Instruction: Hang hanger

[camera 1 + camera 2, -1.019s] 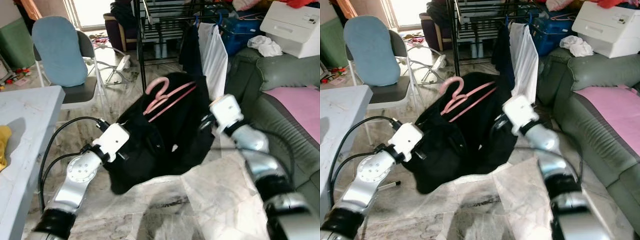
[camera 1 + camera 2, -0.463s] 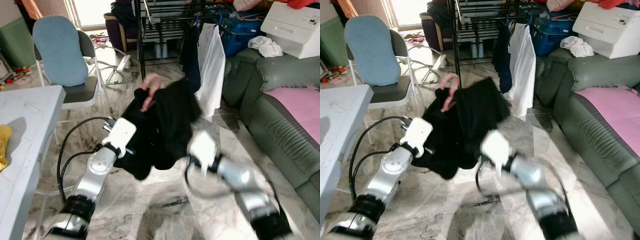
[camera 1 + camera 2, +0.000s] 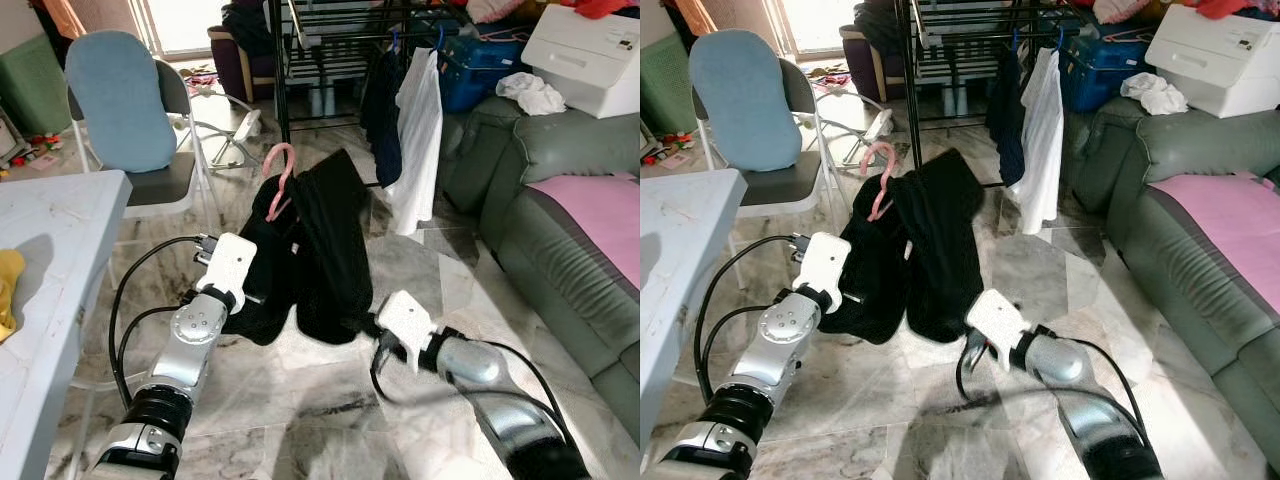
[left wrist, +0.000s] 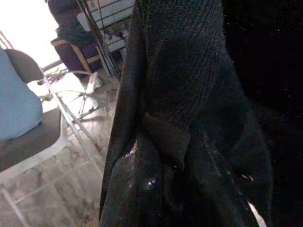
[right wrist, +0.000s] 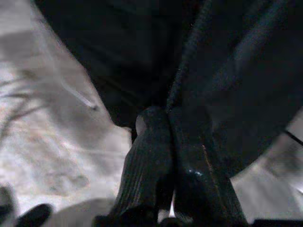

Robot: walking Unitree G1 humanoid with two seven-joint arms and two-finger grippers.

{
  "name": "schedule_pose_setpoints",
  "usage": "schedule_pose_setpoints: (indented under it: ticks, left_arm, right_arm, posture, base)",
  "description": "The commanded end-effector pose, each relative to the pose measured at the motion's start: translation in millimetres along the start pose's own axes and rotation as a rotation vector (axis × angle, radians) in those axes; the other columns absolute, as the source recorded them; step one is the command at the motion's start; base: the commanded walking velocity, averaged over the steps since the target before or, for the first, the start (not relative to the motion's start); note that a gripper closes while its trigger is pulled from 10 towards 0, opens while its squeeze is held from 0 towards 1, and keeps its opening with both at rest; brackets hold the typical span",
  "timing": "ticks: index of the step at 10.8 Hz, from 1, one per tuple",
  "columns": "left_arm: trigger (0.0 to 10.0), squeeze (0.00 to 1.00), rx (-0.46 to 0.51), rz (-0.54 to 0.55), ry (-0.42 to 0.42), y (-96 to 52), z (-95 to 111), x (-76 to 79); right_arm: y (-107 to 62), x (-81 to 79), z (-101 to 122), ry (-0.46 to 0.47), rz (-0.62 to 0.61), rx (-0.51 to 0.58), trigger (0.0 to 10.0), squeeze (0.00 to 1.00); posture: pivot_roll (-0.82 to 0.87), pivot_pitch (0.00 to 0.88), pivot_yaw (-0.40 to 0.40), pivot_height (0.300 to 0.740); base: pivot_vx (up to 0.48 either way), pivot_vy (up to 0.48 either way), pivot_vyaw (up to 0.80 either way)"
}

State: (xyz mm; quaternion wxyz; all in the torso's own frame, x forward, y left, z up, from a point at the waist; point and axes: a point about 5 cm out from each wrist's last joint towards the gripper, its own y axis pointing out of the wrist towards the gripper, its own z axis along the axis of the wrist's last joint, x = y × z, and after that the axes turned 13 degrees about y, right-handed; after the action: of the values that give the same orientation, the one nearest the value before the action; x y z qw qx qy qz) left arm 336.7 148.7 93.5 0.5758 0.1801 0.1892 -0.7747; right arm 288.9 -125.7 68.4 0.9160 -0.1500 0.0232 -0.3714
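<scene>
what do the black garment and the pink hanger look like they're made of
The black garment looks like a matte ribbed knit, probably wool or acrylic: the left wrist view shows fine rows of stitches. The pink hanger looks like smooth moulded plastic, evenly coloured and rounded.

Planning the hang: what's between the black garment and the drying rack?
Bare marble floor separates the black garment, on its pink hanger, from the drying rack, per the left eye view.

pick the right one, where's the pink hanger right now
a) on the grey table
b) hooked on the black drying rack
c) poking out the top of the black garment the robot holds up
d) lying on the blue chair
c: the pink hanger has its hook sticking out at the top of the black garment, which hangs in front of the drying rack rather than on it.
</scene>
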Motion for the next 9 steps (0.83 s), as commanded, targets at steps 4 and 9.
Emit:
schedule_pose_setpoints:
  ticks: [4, 9]
  left_arm:
    - [0.0, 0.00, 0.086, 0.064, -0.004, -7.4, 4, -22.6]
    - [0.0, 0.00, 0.164, -0.244, 0.148, -30.1, -12, -4.8]
  right_arm:
    - [8.7, 11.4, -6, -0.026, -0.188, 0.008, 10.0, 1.00]
    - [-3.2, 26.8, 19, -0.123, -0.016, 0.059, 10.0, 1.00]
  posture:
    - [-0.06, 0.000, 0.011, 0.740]
    - [-0.07, 0.000, 0.011, 0.740]
  base:
    - [0.000, 0.000, 0.00]
    - [0.000, 0.000, 0.00]
